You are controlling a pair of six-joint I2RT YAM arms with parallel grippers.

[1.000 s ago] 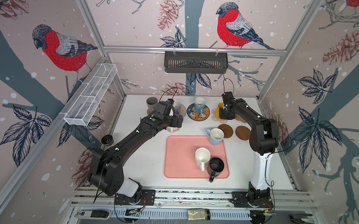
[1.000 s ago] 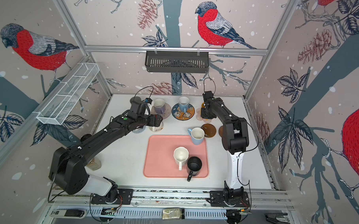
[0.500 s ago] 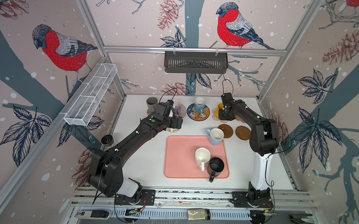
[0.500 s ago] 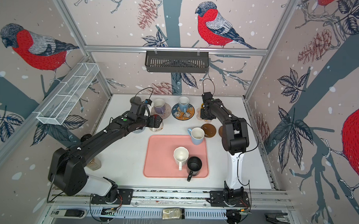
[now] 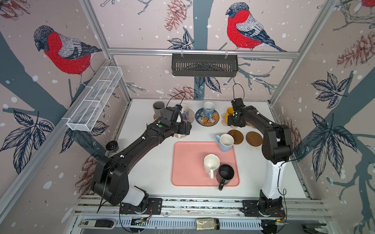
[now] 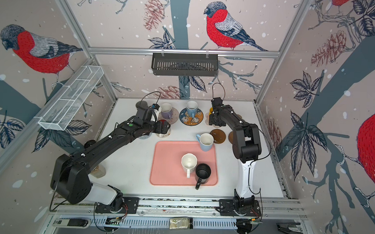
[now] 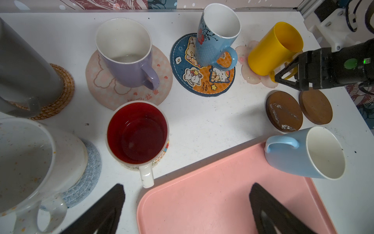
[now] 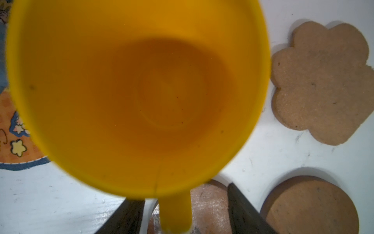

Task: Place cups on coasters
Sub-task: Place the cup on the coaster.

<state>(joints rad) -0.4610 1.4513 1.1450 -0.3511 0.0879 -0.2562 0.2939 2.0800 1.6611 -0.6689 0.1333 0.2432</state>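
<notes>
Booth w/ bullfinch wallpaper, white tabletop point(image 5: 150, 163). Nearest: pink tray point(image 5: 187, 156) w/ a plain white mug point(image 5: 211, 164) & black mug point(image 5: 225, 173) close together, both upright, no coasters under them. Plain light blue mug point(image 5: 225, 142) stands at the tray's far R corner, also w/o coaster. Just beyond it are a scuffed brown disc point(image 5: 236, 136) & a 2nd brown disc point(image 5: 254, 138), side by side, both bare.

L fingers point(image 7: 109, 206) hang wide apart over the tray's far L edge, gripping nothing. Just past them a red-inside white mug point(image 7: 137, 131) sits on a pale coaster point(image 7: 126, 167), mostly hidden under it. Beside it, a speckled white mug point(image 7: 30, 158) sits on a grey-blue woven round point(image 7: 89, 182).

Far row, L to R:
- grey mug point(image 7: 20, 71) on straw coaster point(image 7: 64, 91)
- lavender mug point(image 7: 125, 58) on beige cartoon round point(image 7: 162, 81)
- patterned blue mug point(image 7: 214, 40) on blue cartoon round point(image 7: 202, 85)
- yellow mug point(image 7: 271, 50) on pink flower coaster point(image 7: 247, 71)

R fingers point(image 8: 238, 204) are apart, one each side of the yellow mug's handle, w/ gaps showing on both sides. Tan cloud coaster point(image 8: 323, 81) lies bare just beside that mug. Black basket point(image 5: 204, 65) hangs on the back wall.
</notes>
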